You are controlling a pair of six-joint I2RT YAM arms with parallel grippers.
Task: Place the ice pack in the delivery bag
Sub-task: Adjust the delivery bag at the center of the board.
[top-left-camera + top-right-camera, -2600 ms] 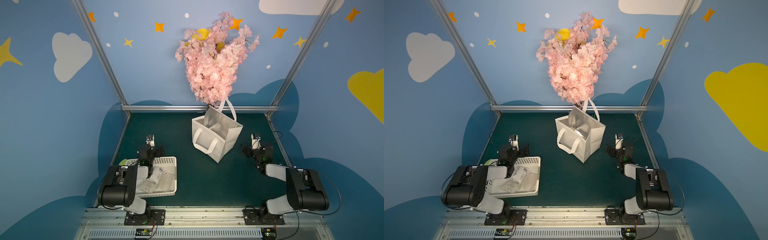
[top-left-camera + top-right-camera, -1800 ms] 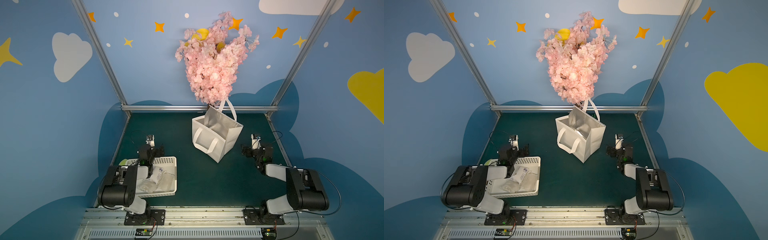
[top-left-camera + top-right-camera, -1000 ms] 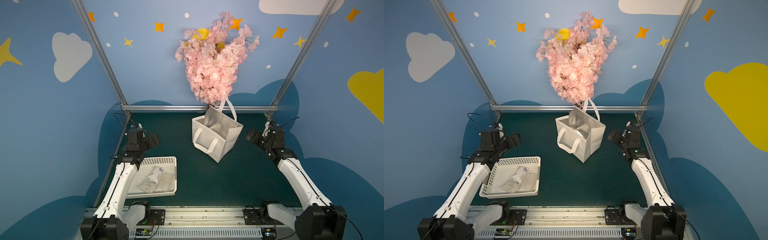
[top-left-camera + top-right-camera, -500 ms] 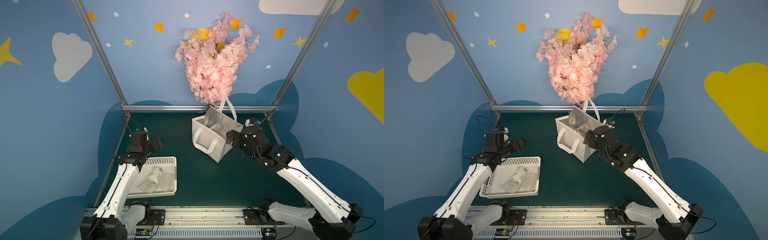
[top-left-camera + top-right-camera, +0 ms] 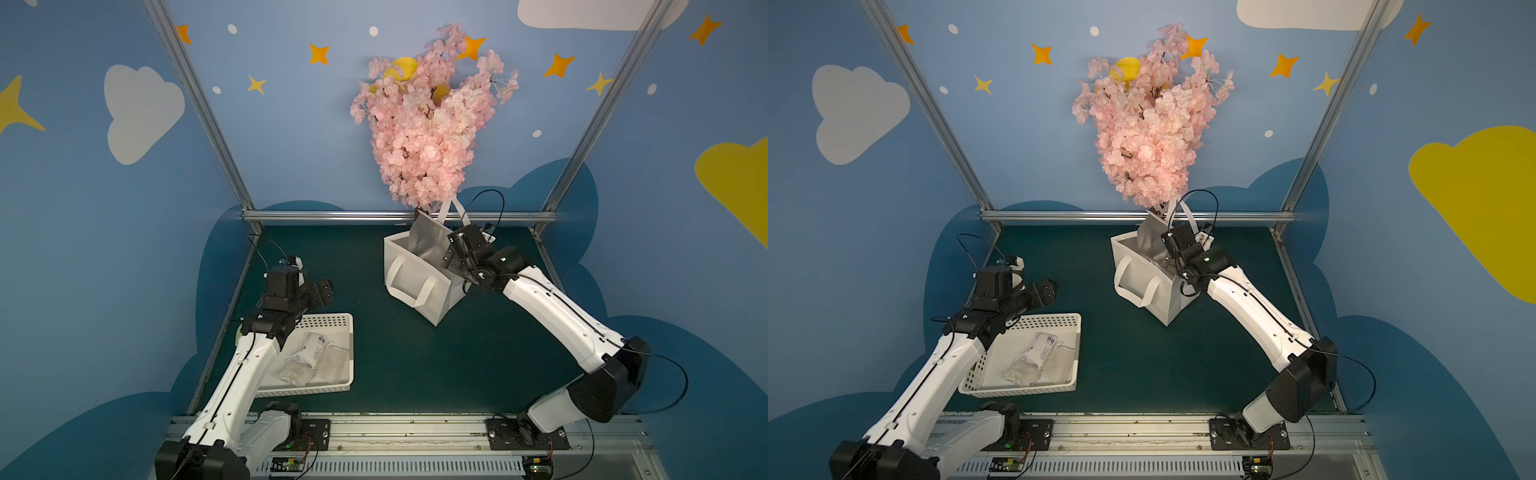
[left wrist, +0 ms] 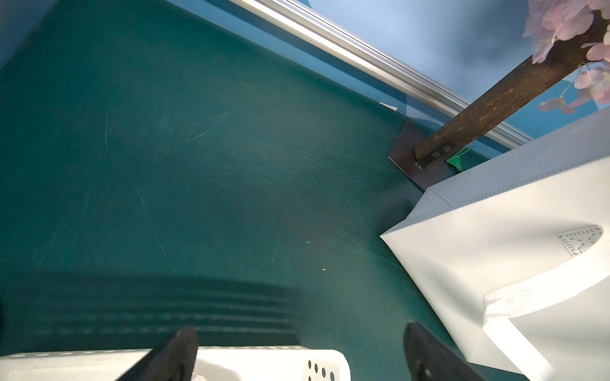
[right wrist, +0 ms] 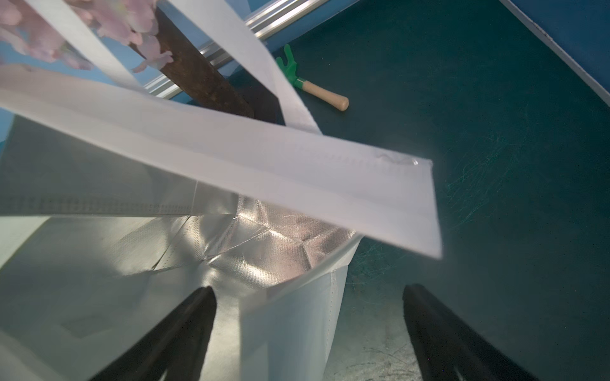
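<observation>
Green mat (image 5: 395, 365) sits under the left claw (image 6: 297, 331) and right claw (image 7: 308, 290), both open and empty; the ice pack (image 5: 312, 348) in the basket looks squishy, so pinch its middle.

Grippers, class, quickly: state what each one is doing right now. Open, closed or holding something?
Left gripper: open, holding nothing.
Right gripper: open, jaws astride the delivery bag rim, not clamped.

Delivery bag (image 5: 411, 282), centre of frame: white fabric outside, crinkled silver foil lining (image 7: 264, 244). Basket (image 5: 328, 322), lower left: white, dotted with round holes. Table mat (image 5: 395, 365): dark green. Walls (image 5: 291, 124): blue, white clouds, orange and yellow stars. Tree (image 5: 424, 137): pink blossom, brown trunk.
</observation>
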